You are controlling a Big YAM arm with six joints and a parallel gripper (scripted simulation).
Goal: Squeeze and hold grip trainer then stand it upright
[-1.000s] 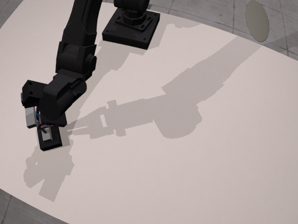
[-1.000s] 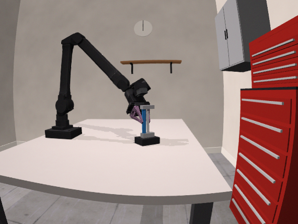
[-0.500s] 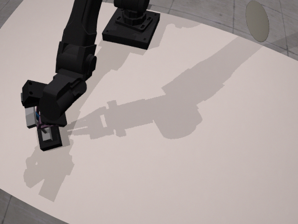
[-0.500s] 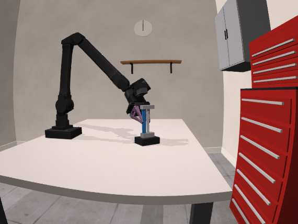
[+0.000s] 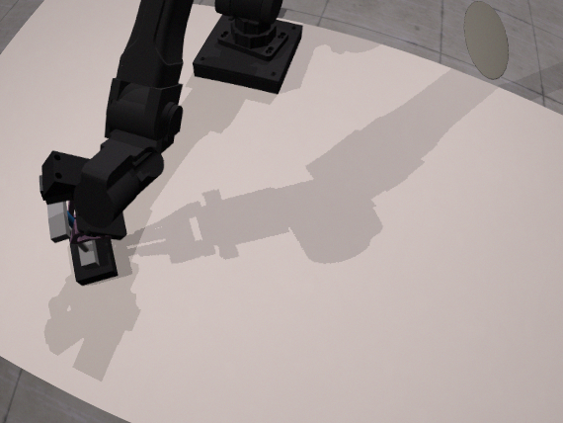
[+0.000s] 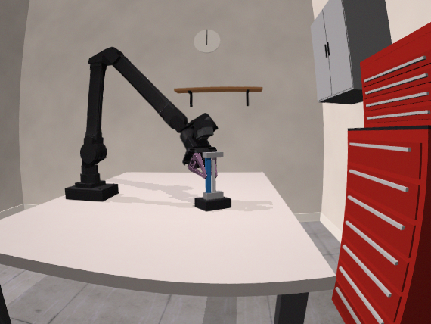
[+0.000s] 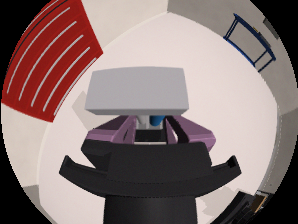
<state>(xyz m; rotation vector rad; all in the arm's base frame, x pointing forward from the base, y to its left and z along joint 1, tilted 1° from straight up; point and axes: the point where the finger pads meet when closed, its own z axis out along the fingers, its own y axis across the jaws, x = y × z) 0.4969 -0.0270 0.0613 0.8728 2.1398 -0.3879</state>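
Observation:
The grip trainer point(image 6: 210, 183) stands upright on its black base point(image 6: 212, 203) on the table. Its blue foam-covered bar point(image 6: 207, 176) and thin grey bar point(image 6: 214, 176) stand close side by side under a grey top cap point(image 6: 212, 154). My gripper point(image 6: 202, 171), with purple fingers, reaches in from the left and is shut around both bars at mid height. In the top view the trainer point(image 5: 84, 247) sits at the table's left, mostly hidden by my wrist. In the wrist view the grey cap point(image 7: 137, 92) fills the middle, with the blue bar point(image 7: 156, 121) between my fingers.
My arm's base point(image 5: 248, 46) is bolted at the table's far side. A red tool chest point(image 6: 389, 197) stands to the right of the table. A grey wall cabinet point(image 6: 345, 53) and a wooden shelf point(image 6: 218, 90) hang on the walls.

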